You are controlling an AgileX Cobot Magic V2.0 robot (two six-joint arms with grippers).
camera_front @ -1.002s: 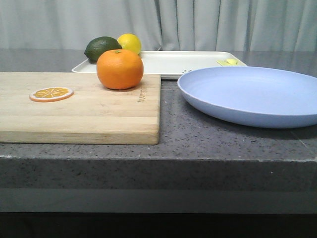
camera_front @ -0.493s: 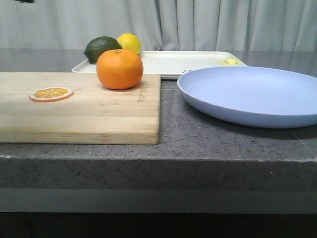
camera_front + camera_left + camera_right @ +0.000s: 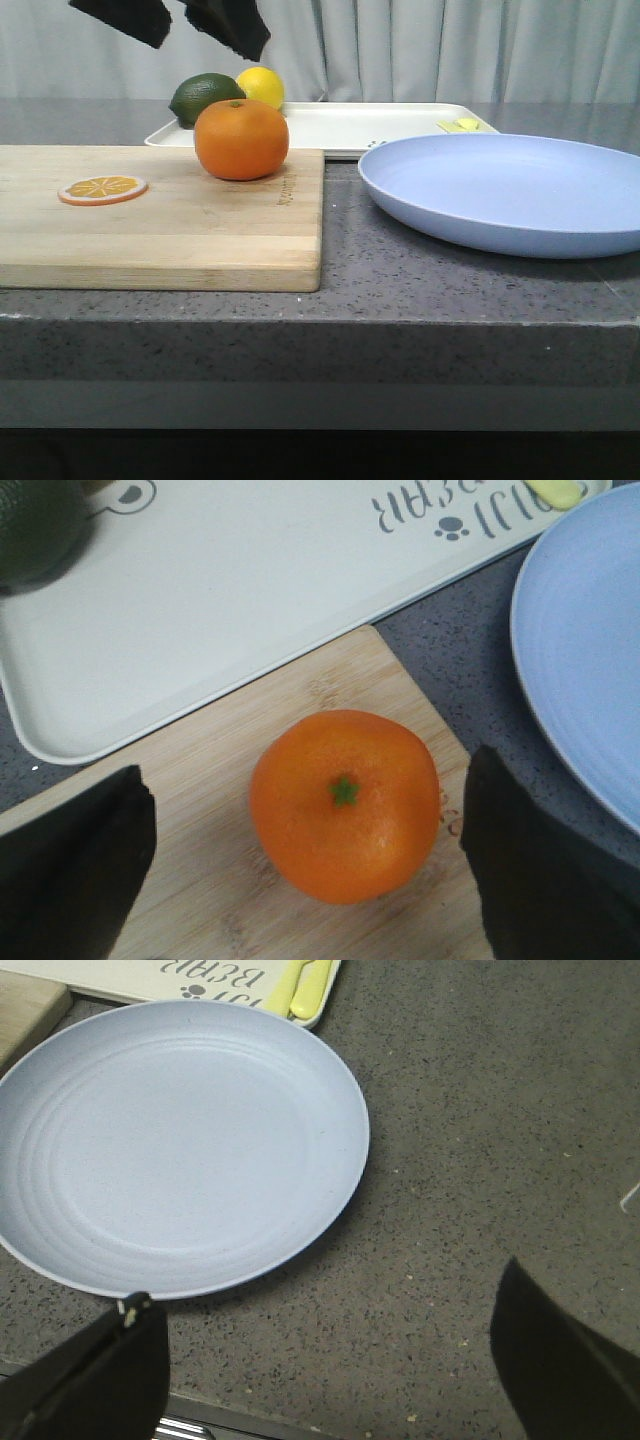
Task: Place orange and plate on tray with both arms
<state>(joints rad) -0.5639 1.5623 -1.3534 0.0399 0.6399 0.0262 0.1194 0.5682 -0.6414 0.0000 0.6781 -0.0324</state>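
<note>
The orange [image 3: 242, 139] sits on the far right corner of a wooden cutting board [image 3: 150, 220]; it also shows in the left wrist view [image 3: 345, 805]. My left gripper [image 3: 205, 32] hangs open above it, its fingers [image 3: 70, 870] wide apart on either side of the fruit, not touching it. The lavender-blue plate [image 3: 510, 190] lies on the counter to the right, empty, also in the right wrist view [image 3: 180, 1140]. My right gripper [image 3: 320, 1360] is open over bare counter beside the plate's near edge. The cream tray [image 3: 370, 125] lies behind both.
A dark green fruit [image 3: 205, 97] and a yellow lemon [image 3: 262, 86] sit at the tray's left end. A small yellow item [image 3: 465, 125] lies on its right end. An orange slice [image 3: 103, 188] lies on the board's left. The counter's front edge [image 3: 320, 310] is near.
My left gripper has come down into the front view at the top left, above the orange. The orange, plate and tray have not moved.
</note>
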